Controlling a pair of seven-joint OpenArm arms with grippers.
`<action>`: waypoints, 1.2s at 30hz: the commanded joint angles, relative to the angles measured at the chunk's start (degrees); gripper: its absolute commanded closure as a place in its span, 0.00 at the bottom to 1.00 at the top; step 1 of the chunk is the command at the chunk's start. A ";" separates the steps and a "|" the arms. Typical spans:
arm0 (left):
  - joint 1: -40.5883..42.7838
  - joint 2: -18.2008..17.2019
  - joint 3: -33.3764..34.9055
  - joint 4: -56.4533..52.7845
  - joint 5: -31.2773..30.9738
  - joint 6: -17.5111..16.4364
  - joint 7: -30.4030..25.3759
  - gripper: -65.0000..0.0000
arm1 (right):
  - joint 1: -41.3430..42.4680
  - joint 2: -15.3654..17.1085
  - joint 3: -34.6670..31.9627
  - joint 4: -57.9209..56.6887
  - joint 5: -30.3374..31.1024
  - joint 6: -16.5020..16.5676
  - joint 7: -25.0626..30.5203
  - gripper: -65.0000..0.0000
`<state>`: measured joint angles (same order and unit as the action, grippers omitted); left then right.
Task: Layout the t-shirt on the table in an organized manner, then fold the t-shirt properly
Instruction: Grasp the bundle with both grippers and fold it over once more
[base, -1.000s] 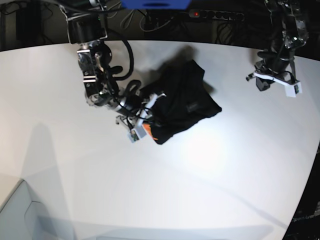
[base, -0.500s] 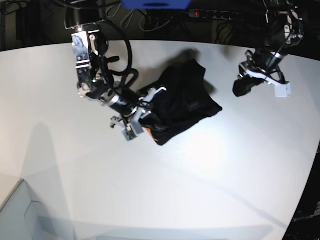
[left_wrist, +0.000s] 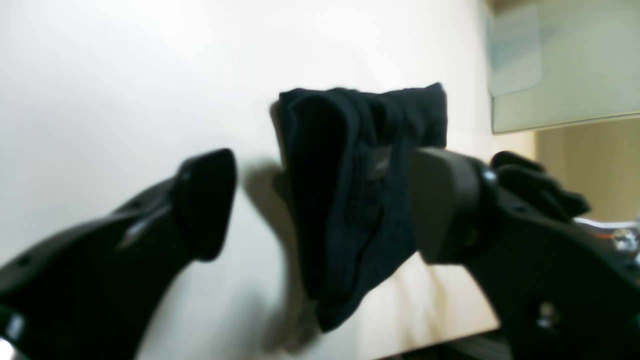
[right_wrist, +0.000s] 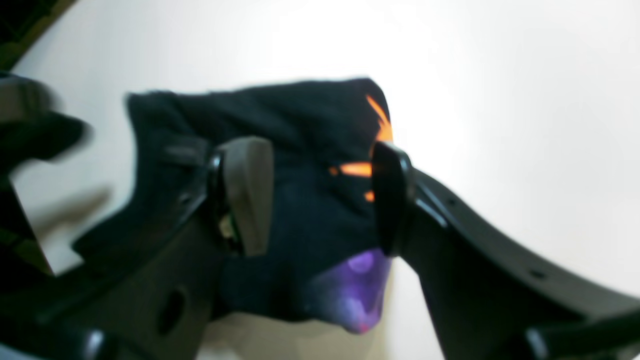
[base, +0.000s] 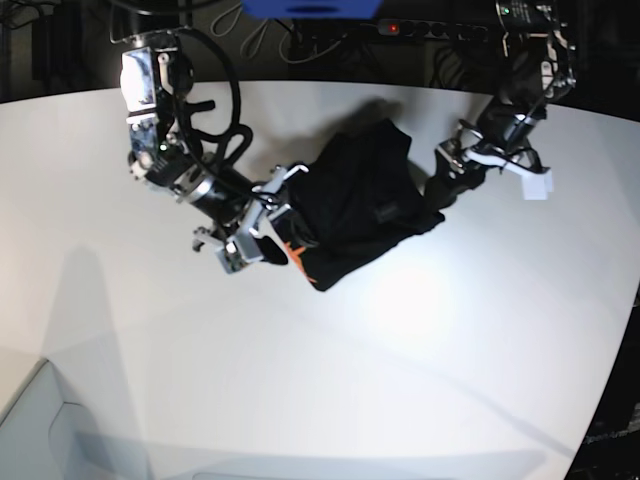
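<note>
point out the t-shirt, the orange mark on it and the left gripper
t-shirt (base: 360, 205), base view, middle of the bunched black fabric
orange mark (right_wrist: 356, 169), right wrist view, the horizontal orange streak
left gripper (left_wrist: 320, 200), left wrist view, midway between its spread fingertips

One t-shirt (base: 360, 205), one table (base: 420, 360), two arms, each with one claw.

Black t-shirt (base: 362, 205) lies bunched on white surface (base: 420, 360), orange bit at its lower left edge. Right claw (base: 262, 232) at shirt's left edge, left claw (base: 452, 178) at its right corner. Claw states unclear here.
</note>
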<state>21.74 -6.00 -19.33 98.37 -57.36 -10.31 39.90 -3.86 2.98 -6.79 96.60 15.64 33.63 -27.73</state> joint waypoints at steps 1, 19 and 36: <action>-0.86 -0.29 1.18 -0.13 -1.05 -0.73 -0.38 0.13 | 0.65 -0.04 0.06 1.29 1.11 0.44 1.66 0.50; -9.39 1.03 9.71 -12.52 5.01 -0.64 -0.82 0.00 | 0.56 1.46 -0.20 1.65 1.11 0.44 1.57 0.50; -13.25 4.11 10.06 -16.30 12.22 -0.64 -0.47 0.67 | 1.09 1.54 -0.03 1.12 1.02 0.44 1.57 0.50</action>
<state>8.99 -1.87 -9.28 81.49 -45.39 -10.83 39.42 -3.46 4.45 -6.92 96.75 15.62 33.63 -27.83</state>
